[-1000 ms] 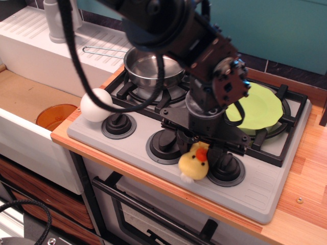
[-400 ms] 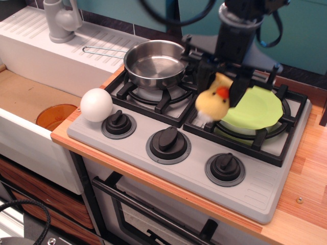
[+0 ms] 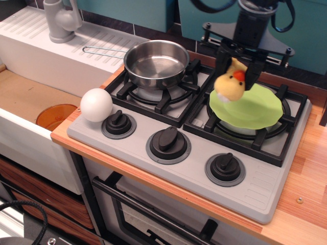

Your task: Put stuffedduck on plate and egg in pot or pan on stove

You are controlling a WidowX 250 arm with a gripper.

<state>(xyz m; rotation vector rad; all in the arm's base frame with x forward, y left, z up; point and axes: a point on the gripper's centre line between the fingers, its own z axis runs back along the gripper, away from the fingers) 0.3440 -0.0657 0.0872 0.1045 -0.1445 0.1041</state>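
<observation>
stove: grey, sits on the wood surface; stiff and fixed, I do not touch it. Front edge and right end are fully in my view.
plate: lime green, lies on the right burner grate. Thin, light, prob. slides if I push it. Its left rim is hidden behind the duck.
pot: shiny steel, on the left burner, nothing inside. Hard and slippery; wire handle points to back-left, over the white sink board.
gripper: comes from the top, arm cut off by the frame edge. Jaws look closed on the duck, holding it by the upper body. Contact pts not clear, dark parts merge.
stuffedduck: yellow plush, held in the air over the left edge of the plate, not resting yet I think. Soft, very light, squashes under grip, cannot break. Best hold is mid-body, as now. Lower part is a bit blurred.
egg: white, on the stove front-left corner, just beside the left knob. Smooth, round, rolls easily; I judge it needs a grip across the widest part, gentle. Underside not visible.
</observation>
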